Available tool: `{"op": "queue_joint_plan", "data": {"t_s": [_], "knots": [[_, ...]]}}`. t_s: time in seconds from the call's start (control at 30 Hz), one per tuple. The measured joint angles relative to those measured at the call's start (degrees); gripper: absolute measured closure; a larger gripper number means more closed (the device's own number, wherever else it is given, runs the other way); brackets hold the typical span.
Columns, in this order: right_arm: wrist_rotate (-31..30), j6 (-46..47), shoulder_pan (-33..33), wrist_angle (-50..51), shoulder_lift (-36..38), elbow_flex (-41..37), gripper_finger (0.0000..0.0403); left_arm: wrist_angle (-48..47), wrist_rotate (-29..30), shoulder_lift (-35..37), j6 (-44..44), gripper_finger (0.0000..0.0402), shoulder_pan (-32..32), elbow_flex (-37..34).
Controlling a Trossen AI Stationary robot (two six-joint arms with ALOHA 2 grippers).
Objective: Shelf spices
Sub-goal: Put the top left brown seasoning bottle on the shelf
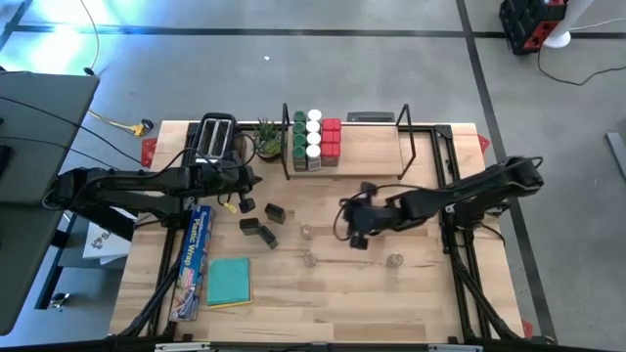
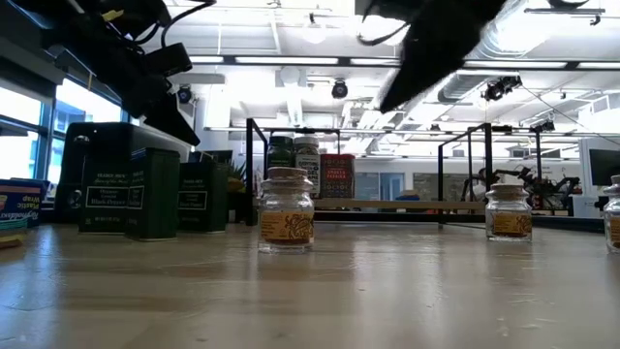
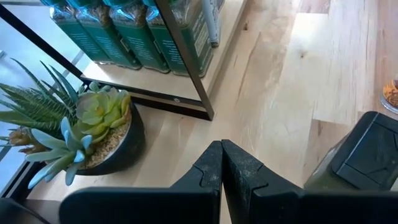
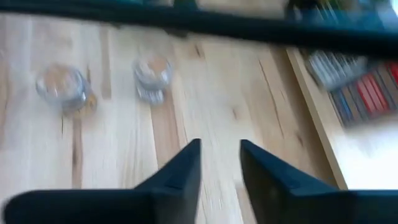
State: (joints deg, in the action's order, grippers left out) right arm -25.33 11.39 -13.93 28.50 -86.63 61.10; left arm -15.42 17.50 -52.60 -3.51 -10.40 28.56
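The shelf (image 1: 372, 147) stands at the table's far edge, bearing green-lidded jars (image 1: 299, 137), white-lidded jars (image 1: 314, 135) and red tins (image 1: 332, 139). Several dark tins (image 1: 262, 223) and three tiny clear jars (image 1: 307, 232) (image 1: 310, 258) (image 1: 395, 260) stand on the tabletop. My left gripper (image 3: 221, 162) is shut on nothing, near the plant (image 3: 81, 124) and the shelf's left end (image 3: 186, 93). My right gripper (image 4: 221, 158) hangs open and empty above the table's middle, right of two clear jars (image 4: 59, 87) (image 4: 152, 74).
A black toaster (image 1: 217, 137) and the potted plant (image 1: 268, 142) stand at the far left, beside the shelf. A plastic-wrap box (image 1: 194, 259) and a teal pad (image 1: 229, 282) lie at the near left. Bare tabletop lies at the near right.
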Motion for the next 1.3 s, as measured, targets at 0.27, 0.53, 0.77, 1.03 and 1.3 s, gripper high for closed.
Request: {"op": "queue_joint_plan", "data": {"t_s": [0.27, 0.53, 0.77, 1.03, 1.3], "knots": [[3.0, 5.2, 0.4, -1.8, 2.3, 0.0, 0.0144, 0.2, 0.0, 0.0, 0.0, 0.0402, 0.0, 0.0], [3.6, 4.8, 1.5, -26.8, -12.9, 1.6, 0.0076, 0.1, 0.0, 0.0, 0.3, 0.0402, 0.0, 0.0], [3.5, 6.6, 2.7, -22.8, -23.4, 9.6, 0.0075, -0.2, -0.2, 0.0, 0.3, 0.0402, 0.0, 0.0], [5.7, 6.4, 2.9, -14.1, -29.0, 15.0, 0.0091, -0.2, -0.3, 0.0, 0.4, 0.0402, 0.0, 0.0], [7.6, 8.1, 4.9, -14.7, -30.4, 15.0, 0.0153, -0.2, -0.4, 0.0, 0.4, 0.0402, 0.0, 0.0]]}}
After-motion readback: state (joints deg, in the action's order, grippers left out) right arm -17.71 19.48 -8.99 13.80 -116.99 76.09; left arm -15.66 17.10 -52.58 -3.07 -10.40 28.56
